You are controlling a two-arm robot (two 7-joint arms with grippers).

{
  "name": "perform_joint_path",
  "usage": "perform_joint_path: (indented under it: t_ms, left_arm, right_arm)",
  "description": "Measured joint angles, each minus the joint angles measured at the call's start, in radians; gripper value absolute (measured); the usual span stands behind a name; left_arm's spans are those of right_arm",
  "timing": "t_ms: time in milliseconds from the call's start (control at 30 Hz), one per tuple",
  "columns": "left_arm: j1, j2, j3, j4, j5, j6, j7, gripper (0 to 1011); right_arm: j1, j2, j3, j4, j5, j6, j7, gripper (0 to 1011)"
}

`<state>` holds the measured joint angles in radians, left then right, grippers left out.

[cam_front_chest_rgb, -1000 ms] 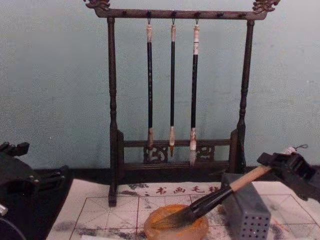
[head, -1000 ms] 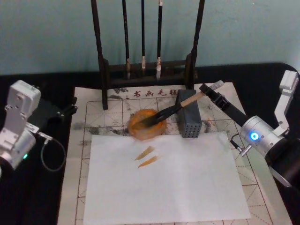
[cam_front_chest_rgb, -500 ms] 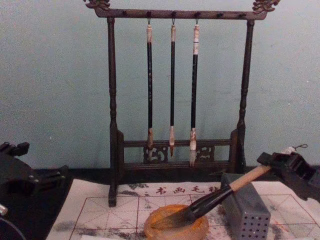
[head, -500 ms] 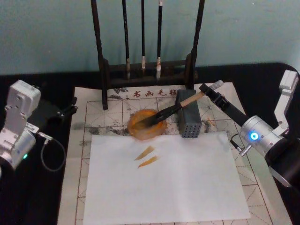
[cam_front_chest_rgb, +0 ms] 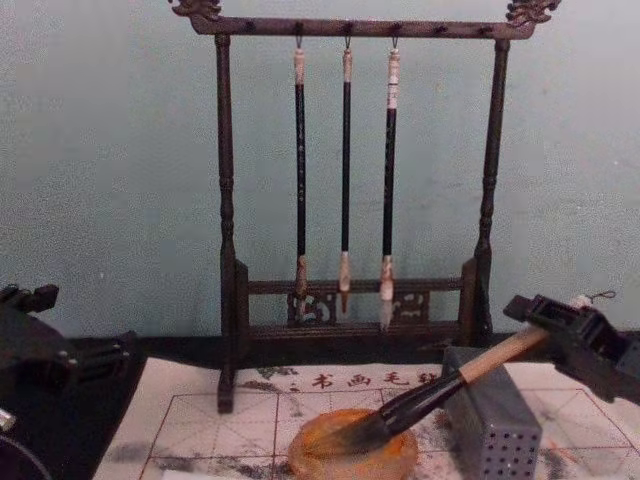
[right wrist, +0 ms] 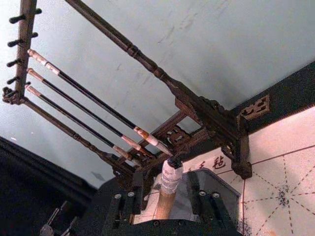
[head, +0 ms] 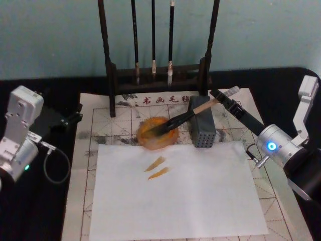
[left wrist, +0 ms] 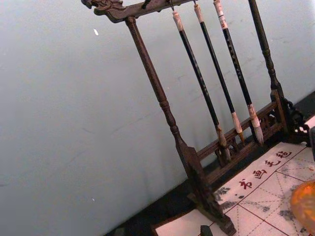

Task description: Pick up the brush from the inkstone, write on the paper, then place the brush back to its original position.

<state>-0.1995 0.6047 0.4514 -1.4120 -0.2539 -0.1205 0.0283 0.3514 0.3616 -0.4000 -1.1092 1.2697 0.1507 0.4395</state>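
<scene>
The brush (head: 183, 118) lies slanted, its dark bristles in the amber inkstone (head: 146, 136) and its pale shaft leaning on a grey perforated block (head: 203, 129). My right gripper (head: 219, 98) is open at the brush's upper end. In the right wrist view its fingers (right wrist: 129, 199) stand either side of the whitish end cap (right wrist: 171, 174), with gaps showing. The chest view shows the brush (cam_front_chest_rgb: 430, 400), inkstone (cam_front_chest_rgb: 400, 462) and right gripper (cam_front_chest_rgb: 548, 322). The red-grid paper (head: 100, 118) carries a plain white sheet (head: 175, 196) with two orange strokes. My left gripper (head: 75, 114) is parked open at the left.
A dark wooden rack (head: 155, 75) with three thin hanging brushes (cam_front_chest_rgb: 345, 180) stands behind the inkstone, close to the right gripper. The grey block (cam_front_chest_rgb: 495, 425) sits right of the dish. Black table surface surrounds the paper.
My right gripper has opened wider at the brush's end. The brush, the inkstone and the left arm have stayed put.
</scene>
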Motion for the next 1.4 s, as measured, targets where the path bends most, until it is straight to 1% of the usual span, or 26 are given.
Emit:
perform_joint_path:
  t_ms: [33,200,267,300,333,533,867,1067,1300,1333,1400]
  left_arm:
    - [0.000,0.000,0.000,0.000,0.000,0.000,0.000,1001]
    - [0.000,0.000,0.000,0.000,0.000,0.000,0.000,1001]
    - [0.000,0.000,0.000,0.000,0.000,0.000,0.000,1001]
    - [0.000,0.000,0.000,0.000,0.000,0.000,0.000,1001]
    - [0.000,0.000,0.000,0.000,0.000,0.000,0.000,1001]
    - [0.000,0.000,0.000,0.000,0.000,0.000,0.000,1001]
    - [0.000,0.000,0.000,0.000,0.000,0.000,0.000,1001]
    - [0.000,0.000,0.000,0.000,0.000,0.000,0.000,1001]
    - [0.000,0.000,0.000,0.000,0.000,0.000,0.000,1001]
    - [0.000,0.000,0.000,0.000,0.000,0.000,0.000,1001]
    - [0.000,0.000,0.000,0.000,0.000,0.000,0.000,1001]
  right_arm:
    - [0.000,0.000,0.000,0.000,0.000,0.000,0.000,589]
    - [0.000,0.000,0.000,0.000,0.000,0.000,0.000,729]
    - [0.000,0.000,0.000,0.000,0.000,-0.001,0.000,807]
    - [0.000,0.000,0.000,0.000,0.000,-0.001,0.000,820]
    - [0.000,0.000,0.000,0.000,0.000,-0.001,0.000,870]
    - [0.000,0.000,0.000,0.000,0.000,-0.001,0.000,1003]
    - [0.000,0.001,0.000,-0.001,0.001,-0.004,0.000,1000]
    - [-0.013,0.018,-0.003,-0.026,0.000,-0.012,0.008,1000]
    - [-0.049,0.078,-0.018,-0.102,-0.022,-0.007,-0.001,1000]
    - [-0.058,0.093,-0.021,-0.119,-0.031,-0.006,-0.008,1000]
    - [-0.069,0.111,-0.025,-0.137,-0.044,-0.007,-0.015,1000]
